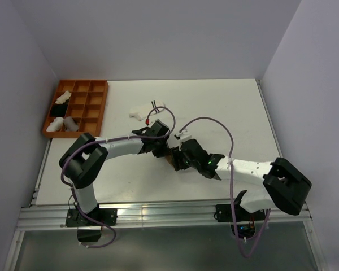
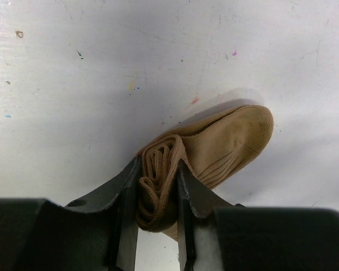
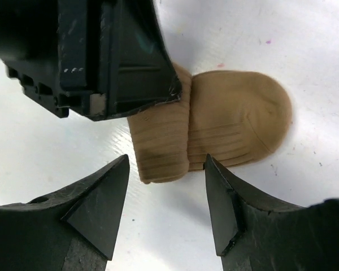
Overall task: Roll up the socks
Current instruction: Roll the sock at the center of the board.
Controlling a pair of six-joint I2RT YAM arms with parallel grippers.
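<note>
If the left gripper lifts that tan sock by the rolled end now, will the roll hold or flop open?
Probably floppy: the tan sock is soft ribbed knit, so its flat toe end would likely dangle. The roll looks loose, its folds bunched only where the left gripper pinches them, so it may unwind once released.
</note>
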